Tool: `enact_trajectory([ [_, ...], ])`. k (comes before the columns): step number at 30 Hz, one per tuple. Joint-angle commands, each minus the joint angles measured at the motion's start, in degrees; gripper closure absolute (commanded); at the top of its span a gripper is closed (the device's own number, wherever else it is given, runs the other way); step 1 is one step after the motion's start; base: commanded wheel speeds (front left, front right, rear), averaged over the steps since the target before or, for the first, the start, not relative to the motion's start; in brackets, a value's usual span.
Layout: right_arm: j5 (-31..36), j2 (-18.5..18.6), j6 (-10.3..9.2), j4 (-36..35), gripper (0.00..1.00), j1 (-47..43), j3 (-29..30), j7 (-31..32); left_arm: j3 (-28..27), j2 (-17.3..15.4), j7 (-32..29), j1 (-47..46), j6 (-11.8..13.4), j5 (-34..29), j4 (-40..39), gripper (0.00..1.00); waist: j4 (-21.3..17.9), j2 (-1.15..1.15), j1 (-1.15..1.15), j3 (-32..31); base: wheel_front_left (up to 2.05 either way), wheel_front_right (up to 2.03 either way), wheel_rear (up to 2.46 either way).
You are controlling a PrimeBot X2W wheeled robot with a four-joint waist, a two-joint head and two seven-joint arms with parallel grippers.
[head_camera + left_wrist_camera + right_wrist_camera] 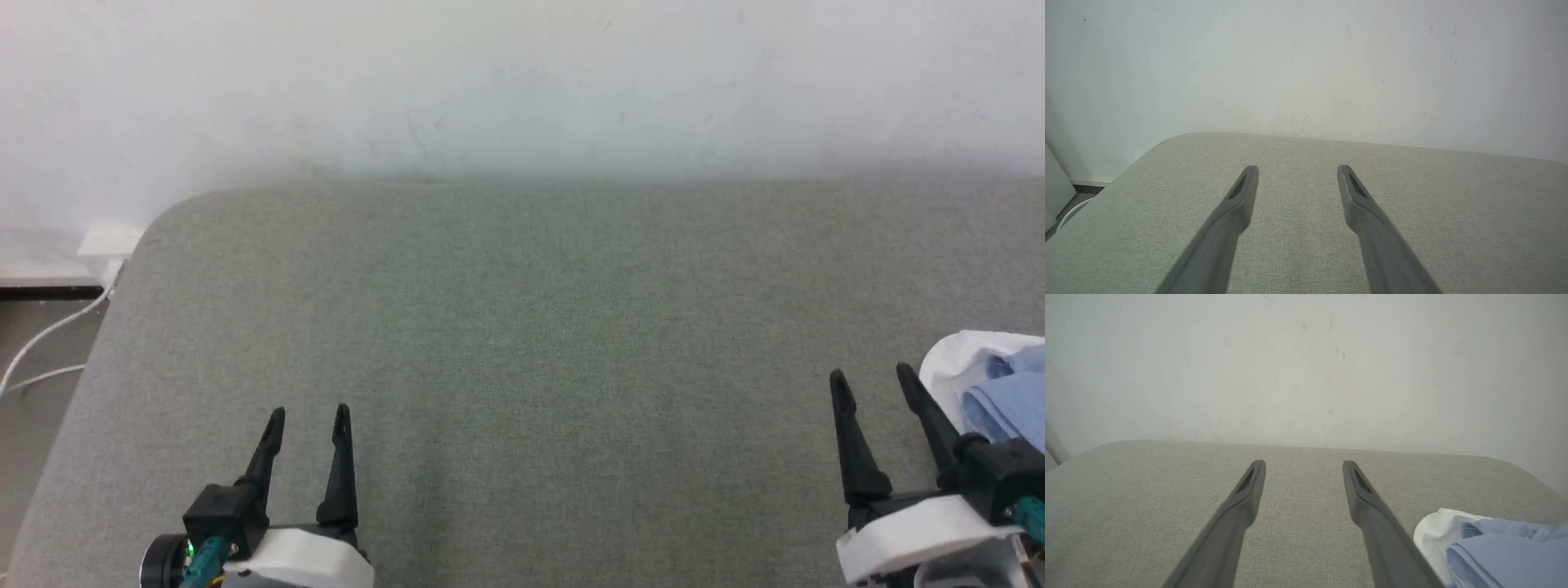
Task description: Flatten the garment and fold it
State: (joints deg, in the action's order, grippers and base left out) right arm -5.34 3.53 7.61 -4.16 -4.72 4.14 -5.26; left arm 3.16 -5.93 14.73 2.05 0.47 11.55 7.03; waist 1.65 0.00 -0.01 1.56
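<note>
At four o'clock on the tabletop (522,327), garment (1000,392) lies bunched beside released, empty right hand (870,372); left hand (309,411) likewise released.

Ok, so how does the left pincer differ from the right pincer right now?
The right pincer sits close beside the bunched garment; the left pincer has bare grey surface around it. In the head view the right pincer's fingers lean left, while the left pincer's stand straighter. Both are open and hold nothing.

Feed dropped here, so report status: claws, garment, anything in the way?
Left claw open, empty. Right claw open, empty. Garment bunched just right of it, not flattened. No obstruction seen.
</note>
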Motion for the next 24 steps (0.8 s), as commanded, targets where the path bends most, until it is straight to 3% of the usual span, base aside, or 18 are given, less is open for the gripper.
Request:
enact_trajectory([
  [1,-0.4,-0.3,-0.12,-0.7,0.00,-1.6,0.0,-0.4,0.0,-0.3,0.3,0.9,-0.4,-0.3,0.5,0.00,-0.2,0.00,0.01,-1.2,0.00,0.00,0.00],
  [17,-2.8,-0.6,-0.12,1.3,0.00,-3.9,-1.1,-1.4,1.0,0.1,0.3,0.9,-1.2,-0.8,1.6,0.00,-0.7,0.00,0.01,-1.5,0.00,0.00,0.00],
  [18,-2.5,-0.5,0.00,1.2,1.00,-4.1,-1.0,-1.1,0.9,0.1,0.0,1.3,-0.9,-0.6,1.7,1.00,-0.7,0.00,0.01,-1.5,0.00,0.00,0.00],
  [24,-2.4,-0.4,0.00,1.3,1.00,-3.9,-1.0,-0.8,0.8,0.1,-0.3,1.3,-0.9,-0.7,1.6,1.00,-0.7,0.00,0.01,-1.5,0.00,0.00,0.00],
])
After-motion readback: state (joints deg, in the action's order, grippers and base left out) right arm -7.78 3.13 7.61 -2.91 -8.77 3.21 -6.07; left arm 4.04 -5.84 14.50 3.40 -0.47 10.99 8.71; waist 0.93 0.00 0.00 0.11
